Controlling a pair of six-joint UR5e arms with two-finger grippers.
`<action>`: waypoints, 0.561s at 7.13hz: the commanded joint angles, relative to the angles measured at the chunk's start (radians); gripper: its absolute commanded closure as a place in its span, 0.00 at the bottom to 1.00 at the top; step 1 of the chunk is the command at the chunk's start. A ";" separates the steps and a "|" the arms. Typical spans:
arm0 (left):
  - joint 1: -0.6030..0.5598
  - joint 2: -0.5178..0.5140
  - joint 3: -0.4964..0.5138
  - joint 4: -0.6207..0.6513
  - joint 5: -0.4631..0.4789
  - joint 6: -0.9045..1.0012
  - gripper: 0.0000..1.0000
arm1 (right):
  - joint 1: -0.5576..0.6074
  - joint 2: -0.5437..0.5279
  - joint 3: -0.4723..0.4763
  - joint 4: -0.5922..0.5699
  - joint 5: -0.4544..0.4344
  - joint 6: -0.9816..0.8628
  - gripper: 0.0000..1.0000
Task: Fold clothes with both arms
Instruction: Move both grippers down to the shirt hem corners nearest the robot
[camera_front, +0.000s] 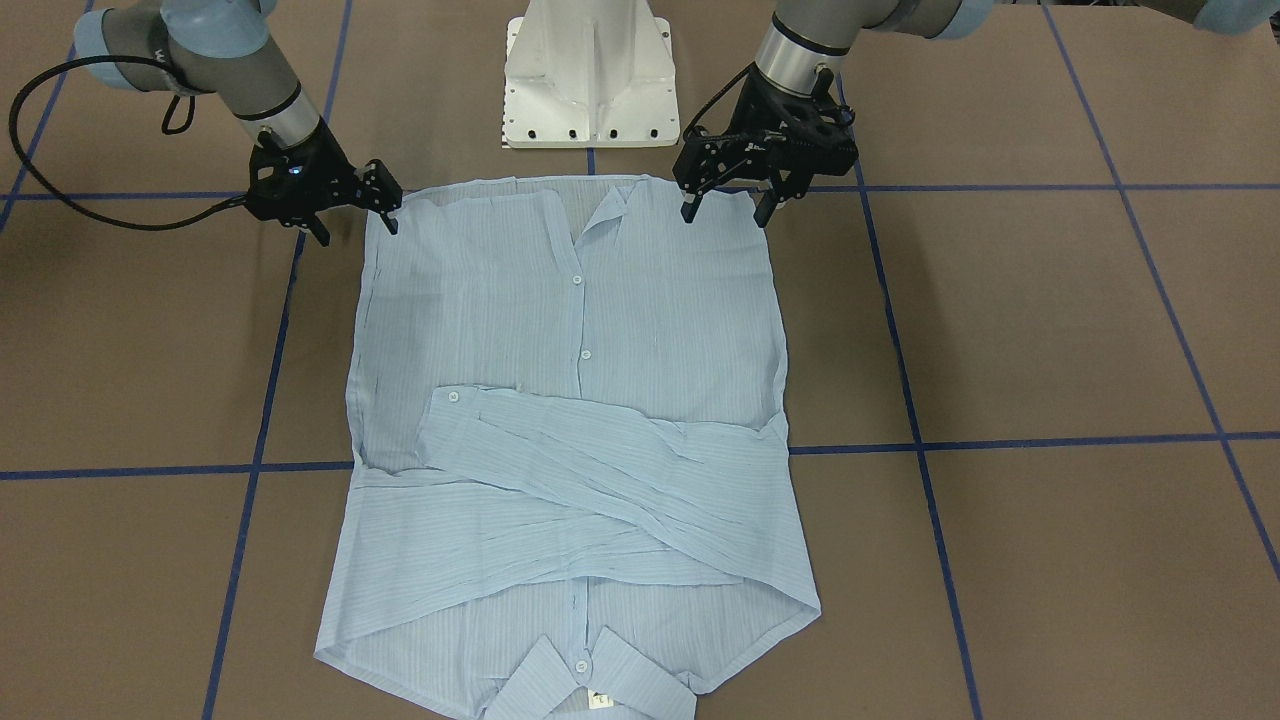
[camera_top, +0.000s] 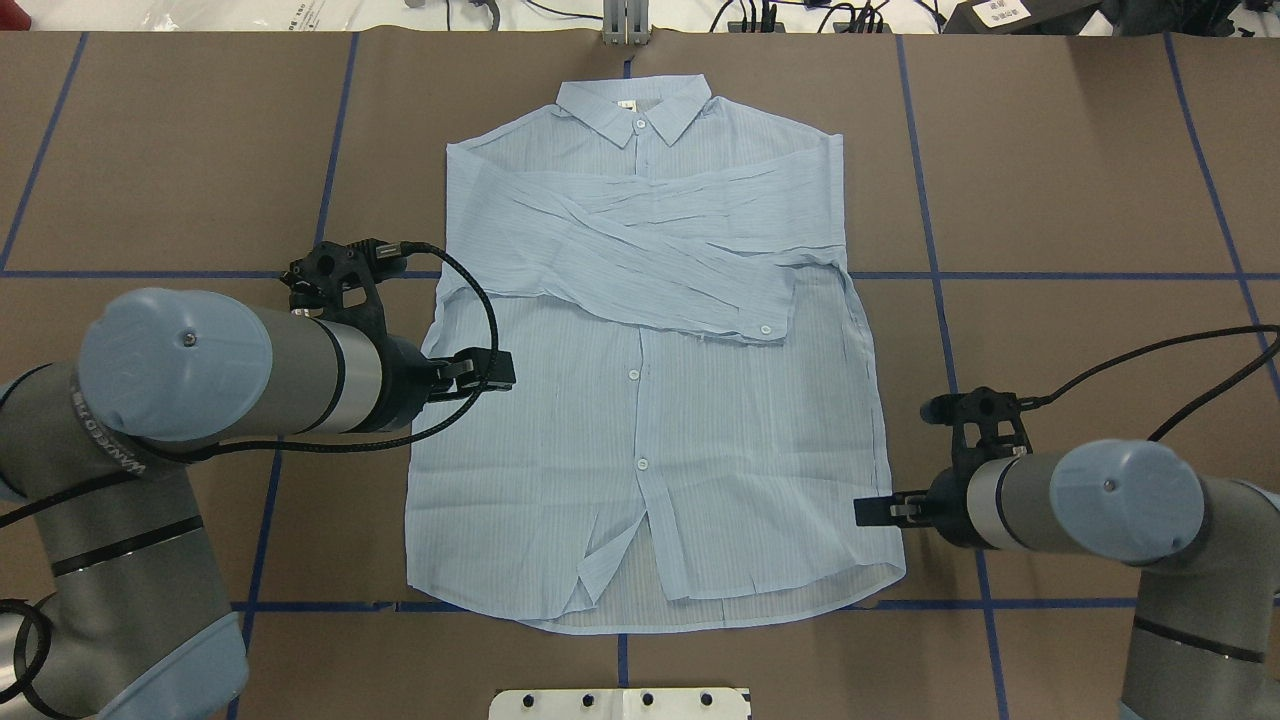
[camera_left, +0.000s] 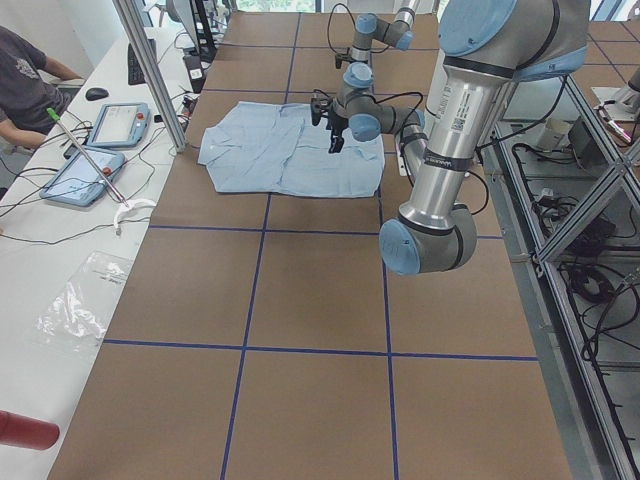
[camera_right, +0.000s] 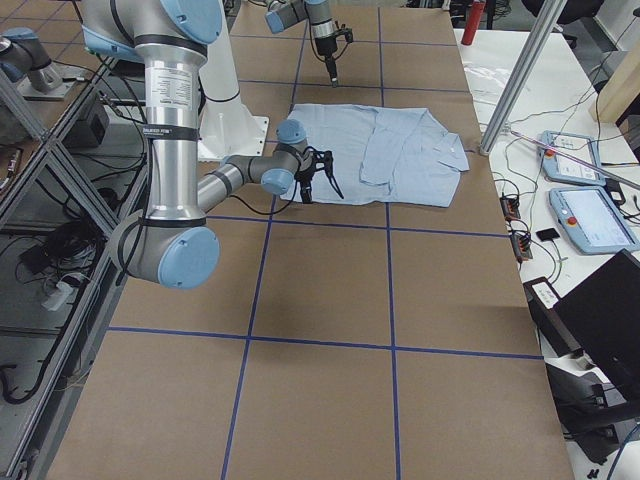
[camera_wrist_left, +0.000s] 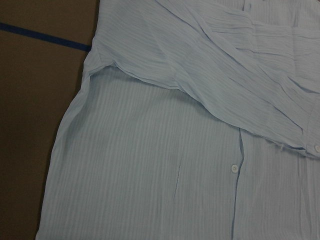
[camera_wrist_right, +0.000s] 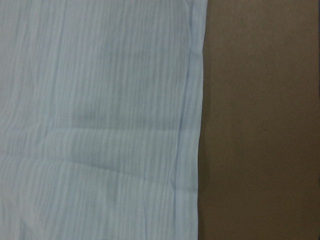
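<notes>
Closest to the white pedestal, the two arms are reaching out low over the brown table. The left arm is holding the left gripper above the hem end of the shirt, fingers pointing down and standing wide apart, with nothing between them. The right arm is carrying the right gripper at the other hem corner. Its jaws are also gaping wide and empty: one finger is hanging over the cloth, the other over bare table just beside the edge. I cannot tell whether the right gripper is touching the fabric.

Beyond them the pale blue shirt is lying flat and face up in the middle of the table, buttoned, its hem toward the robot. A small flap at the bottom of the placket is turning up. Farther out, both sleeves are lying folded across the chest, one over the other, with a buttoned cuff on top. Farthest away, the collar is pointing toward the table's far edge.
</notes>
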 joint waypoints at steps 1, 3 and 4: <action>0.003 0.000 -0.004 0.000 0.000 -0.001 0.01 | -0.054 -0.014 0.006 -0.034 -0.015 0.042 0.05; 0.004 -0.001 -0.004 0.000 0.000 -0.001 0.02 | -0.057 -0.016 0.020 -0.056 0.011 0.058 0.17; 0.004 -0.001 -0.001 0.000 0.000 -0.001 0.06 | -0.054 -0.016 0.020 -0.059 0.014 0.057 0.39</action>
